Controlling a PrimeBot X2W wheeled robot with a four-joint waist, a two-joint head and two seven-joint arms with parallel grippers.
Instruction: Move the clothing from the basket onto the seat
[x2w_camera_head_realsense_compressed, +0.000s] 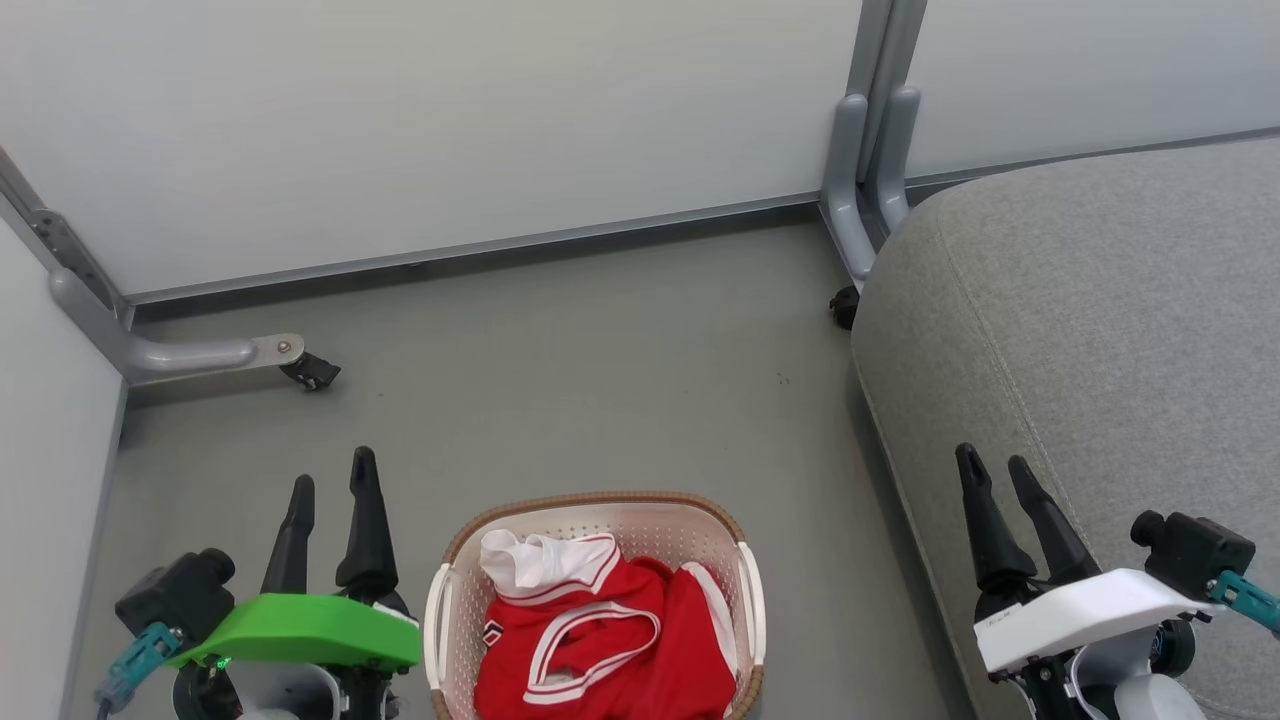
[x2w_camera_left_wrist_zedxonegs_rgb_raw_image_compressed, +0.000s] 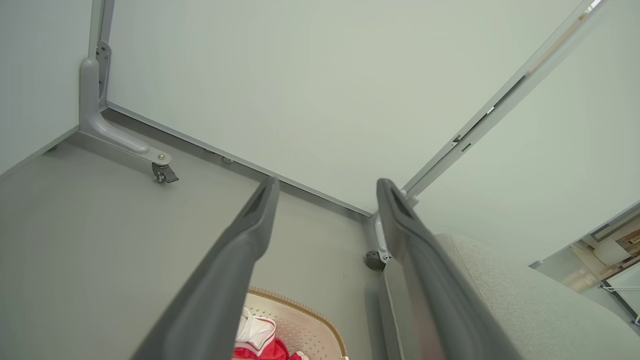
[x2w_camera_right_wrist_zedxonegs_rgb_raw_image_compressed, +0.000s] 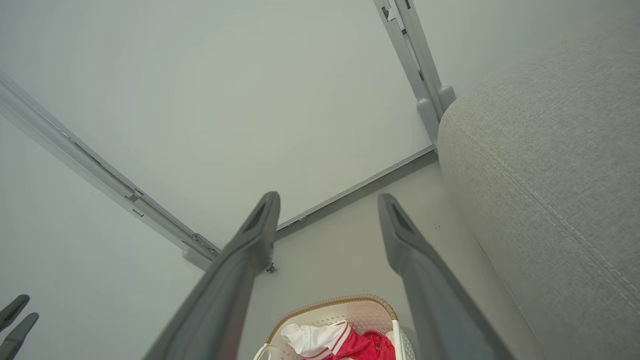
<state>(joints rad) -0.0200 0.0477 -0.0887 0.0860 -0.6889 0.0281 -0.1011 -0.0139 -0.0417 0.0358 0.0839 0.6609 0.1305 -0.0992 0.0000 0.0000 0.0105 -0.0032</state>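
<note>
Both grippers gaped empty; the clothing (x2w_camera_head_realsense_compressed: 600, 650) lay in the basket (x2w_camera_head_realsense_compressed: 600, 497) between, nearer the left gripper (x2w_camera_head_realsense_compressed: 333, 466) than the right gripper (x2w_camera_head_realsense_compressed: 992, 454).

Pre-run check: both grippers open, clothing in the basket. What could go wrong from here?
1. The clothing lies bunched in loose folds in the basket; a pinch may catch only one layer and slip.
2. The basket stands loose on the floor; a snagged lift could drag or tip it.
3. The right gripper hangs at the edge of the seat; a swing may clip it.
</note>
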